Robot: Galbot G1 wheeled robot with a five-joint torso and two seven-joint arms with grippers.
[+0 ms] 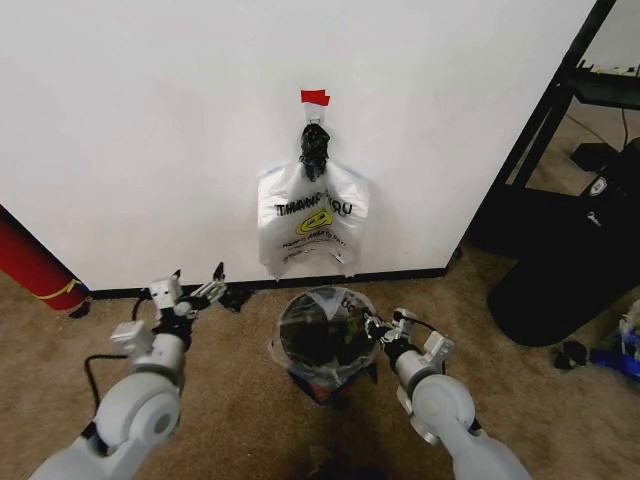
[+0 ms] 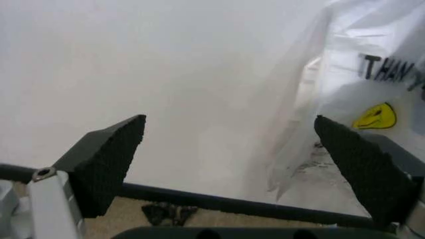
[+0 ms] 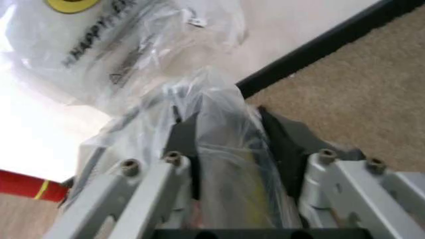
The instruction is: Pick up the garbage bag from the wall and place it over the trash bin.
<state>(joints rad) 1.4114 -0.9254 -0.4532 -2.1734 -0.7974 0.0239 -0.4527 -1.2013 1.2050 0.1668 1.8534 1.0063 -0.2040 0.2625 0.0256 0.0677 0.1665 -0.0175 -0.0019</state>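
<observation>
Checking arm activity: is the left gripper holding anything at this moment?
No. In the left wrist view the left gripper is open and empty, facing the wall beside the hanging bags.

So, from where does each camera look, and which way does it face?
Head view: on the head, facing forward and down at the plain white wall, the hanging printed plastic bags and the round black mesh trash bin; both arms show.
Left wrist view: behind the open left gripper, facing the wall's foot.
Right wrist view: behind the right gripper, at the thin translucent garbage bag covering the bin.
Shared: all three see those bags.
</observation>
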